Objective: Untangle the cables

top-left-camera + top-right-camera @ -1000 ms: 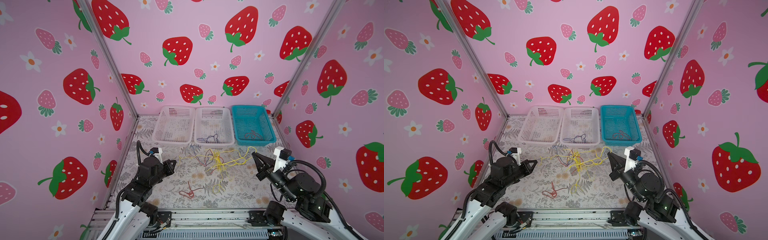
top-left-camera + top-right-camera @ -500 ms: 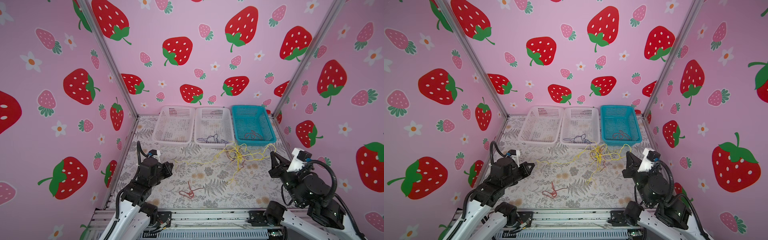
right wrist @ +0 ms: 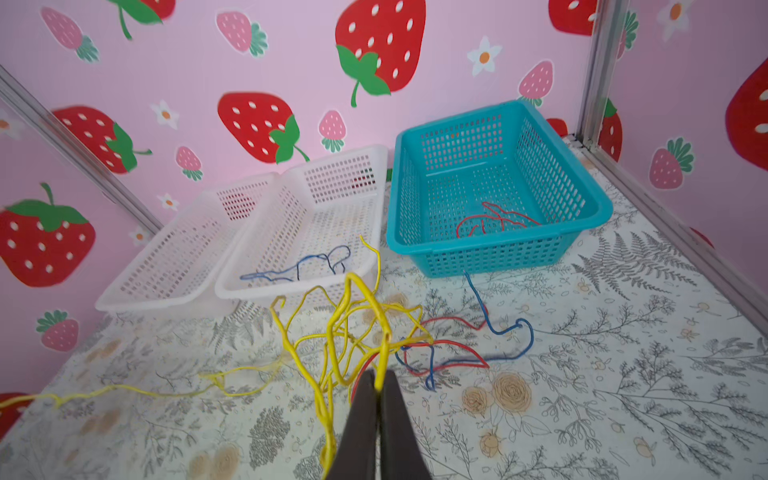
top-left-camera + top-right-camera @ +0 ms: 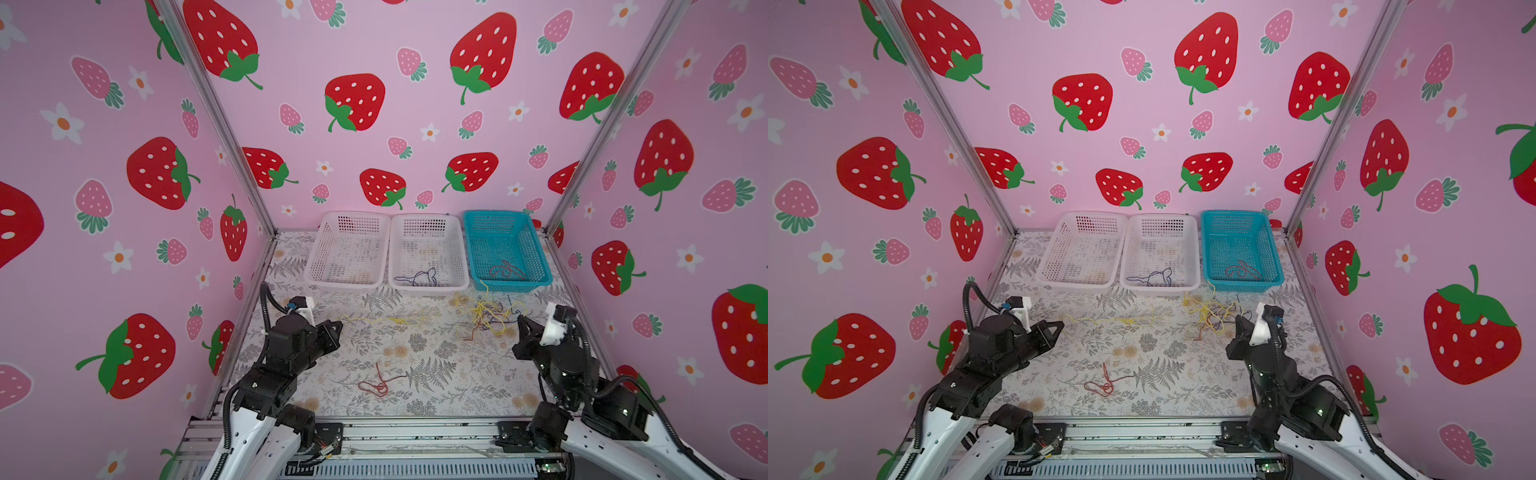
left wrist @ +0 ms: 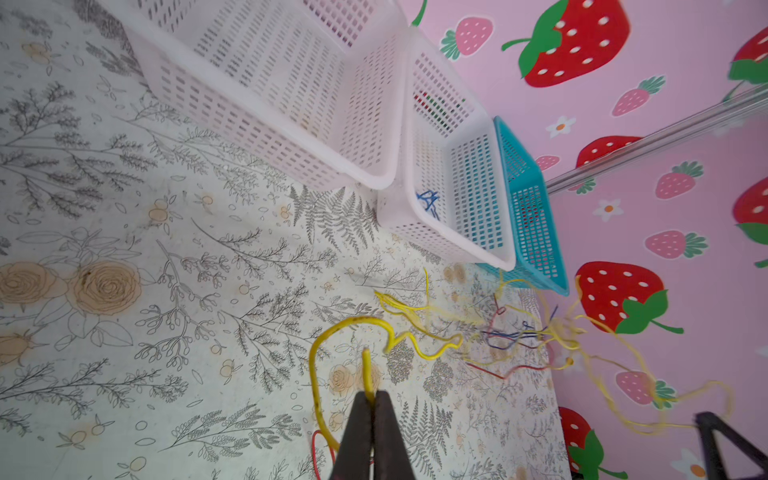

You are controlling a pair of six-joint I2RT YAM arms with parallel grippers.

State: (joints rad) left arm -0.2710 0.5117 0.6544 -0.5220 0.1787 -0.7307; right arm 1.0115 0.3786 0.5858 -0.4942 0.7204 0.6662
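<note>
Stretching a yellow cable [image 4: 395, 321] from the tangle [image 4: 488, 318], we clamp left gripper [image 5: 372, 395] on its end, right gripper [image 3: 378, 376] on the tangle itself; a wider pull seems needed next.

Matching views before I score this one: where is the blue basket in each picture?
Top view: blue basket rightmost in the back row.
Top view: same spot.
Left wrist: last in the row, past both white baskets.
Right wrist: just beyond the cable tangle, basket at.
Shared landmark: dark blue cable in the middle white basket next to it.
</note>
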